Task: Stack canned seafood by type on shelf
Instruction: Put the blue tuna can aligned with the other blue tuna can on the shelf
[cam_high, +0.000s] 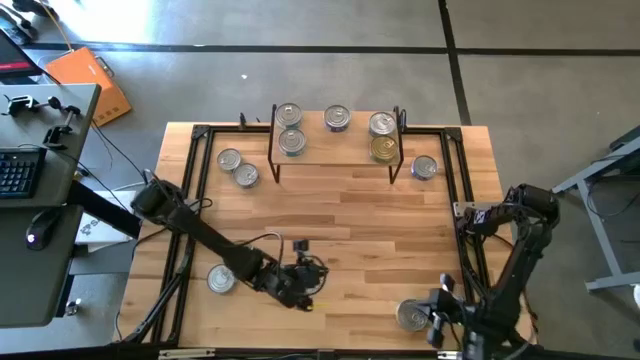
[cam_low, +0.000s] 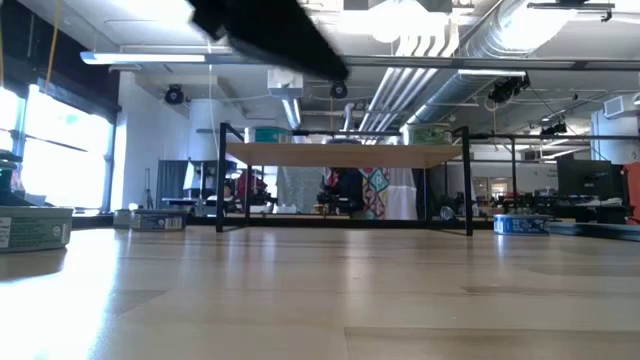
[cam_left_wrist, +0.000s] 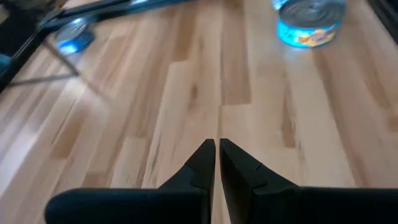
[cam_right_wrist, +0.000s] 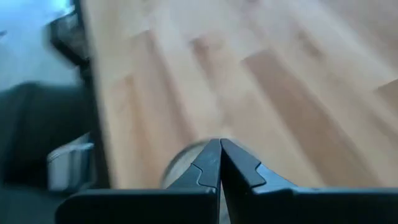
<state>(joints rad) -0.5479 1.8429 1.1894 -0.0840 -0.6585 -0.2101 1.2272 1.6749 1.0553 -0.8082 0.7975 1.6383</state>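
Nearest the lens, left wrist view: left hand (cam_left_wrist: 217, 149), two dark fingers pinched together, nothing between them, over bare plank.

Large light-wood bench (cam_high: 340, 250) fills centre of high view. Small raised light-wood shelf on black legs (cam_high: 335, 145) at upper centre carries five short round metal tins (cam_high: 337, 119), one gold-topped (cam_high: 383, 149). Loose tins: two at upper left, one upper right, one lower left (cam_high: 221, 279), one lower right (cam_high: 412, 316).

Right hand (cam_right_wrist: 220, 155), lower right of high view, clenched and empty, above the lower-right tin.

Judgement: tins rigid, modest weight, smooth-sided and likely slippery; best taken across the side wall, fingers spanning the full width.
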